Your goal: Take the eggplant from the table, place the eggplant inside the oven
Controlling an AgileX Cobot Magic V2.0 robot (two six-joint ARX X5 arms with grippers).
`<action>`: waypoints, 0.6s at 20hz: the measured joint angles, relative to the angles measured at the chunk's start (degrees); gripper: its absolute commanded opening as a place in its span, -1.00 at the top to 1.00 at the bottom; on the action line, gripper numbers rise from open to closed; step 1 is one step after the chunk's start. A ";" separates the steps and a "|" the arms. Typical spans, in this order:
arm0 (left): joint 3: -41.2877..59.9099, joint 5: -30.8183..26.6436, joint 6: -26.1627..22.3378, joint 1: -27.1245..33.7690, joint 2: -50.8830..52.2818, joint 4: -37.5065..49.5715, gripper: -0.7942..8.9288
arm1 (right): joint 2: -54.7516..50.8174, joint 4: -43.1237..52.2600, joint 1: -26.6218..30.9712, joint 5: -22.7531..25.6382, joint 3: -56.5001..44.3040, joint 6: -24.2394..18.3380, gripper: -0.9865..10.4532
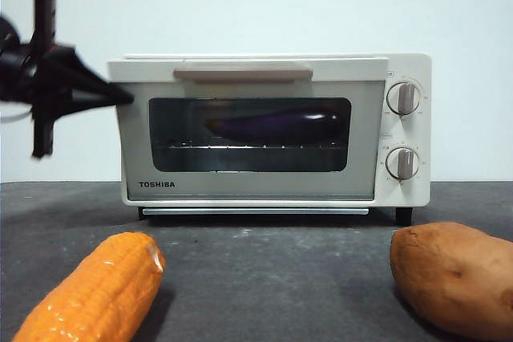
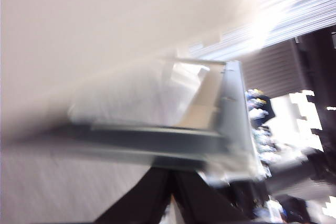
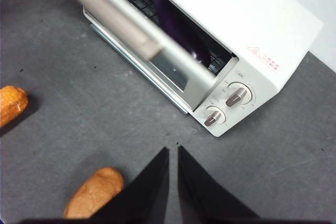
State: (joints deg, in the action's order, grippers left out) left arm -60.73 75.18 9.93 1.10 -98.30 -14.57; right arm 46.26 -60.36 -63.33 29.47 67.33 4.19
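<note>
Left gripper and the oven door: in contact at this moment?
Yes. In the front view the left gripper has its tip at the upper left edge of the oven door, and the right wrist view shows the door blurred as it is pushed.

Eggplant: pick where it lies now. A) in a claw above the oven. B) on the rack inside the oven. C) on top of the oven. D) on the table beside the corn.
B: the eggplant shows dark purple through the oven door glass, lying on the rack, while only the corn and sweet potato sit on the table.
</note>
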 measured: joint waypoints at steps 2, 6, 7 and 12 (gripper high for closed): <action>-3.56 -2.67 1.77 0.02 0.15 -0.28 0.82 | 0.00 0.13 0.00 0.00 -0.42 0.28 0.80; -6.88 -12.96 3.10 -0.22 3.98 -4.87 0.82 | -0.07 0.92 0.00 0.02 -3.50 0.57 0.80; -6.86 -15.80 2.99 -0.42 5.53 -5.95 0.82 | -0.04 1.01 0.00 0.02 -4.57 0.59 0.80; -6.88 -31.61 -1.33 -2.60 17.05 -14.23 0.82 | 0.11 3.93 0.15 -0.09 -10.64 0.42 0.82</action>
State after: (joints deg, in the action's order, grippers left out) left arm -67.61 43.57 8.60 -1.50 -81.25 -28.80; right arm 46.37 -56.42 -63.18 29.39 56.69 4.60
